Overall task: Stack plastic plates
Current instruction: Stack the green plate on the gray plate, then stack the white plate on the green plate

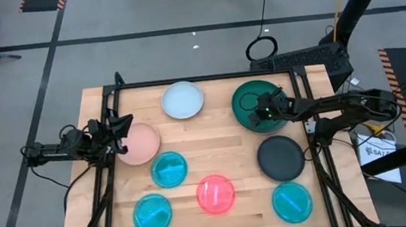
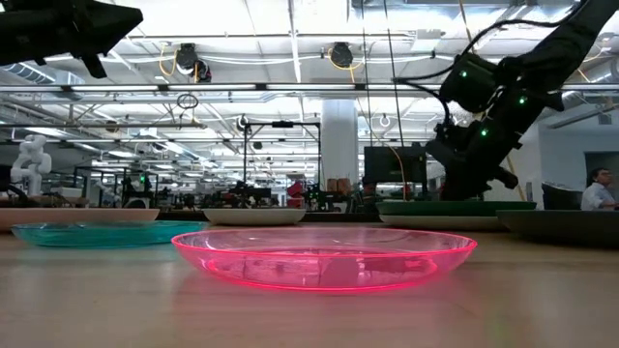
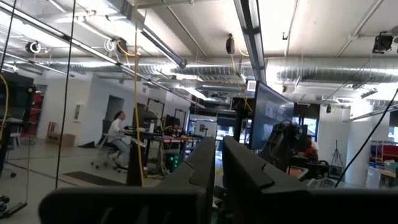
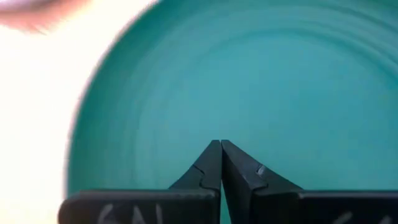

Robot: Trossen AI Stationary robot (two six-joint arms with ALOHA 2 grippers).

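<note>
Right tool point(image 1: 261, 113), fingers pressed together and empty, hovers above and a little left of the centre of the large dark green plate point(image 1: 246, 94) near the tabletop's far right edge; the black plate point(image 1: 281, 158) lies just beside it, toward the near edge, nearer this arm than the left

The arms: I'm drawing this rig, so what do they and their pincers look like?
Both arms are dark, slim and jointed, trailing black cables. The right pincer has two flat black tapered fingers with pale scratched lettering on its base; small green lights glow near its wrist. The left pincer has the same black blocky fingers.
</note>
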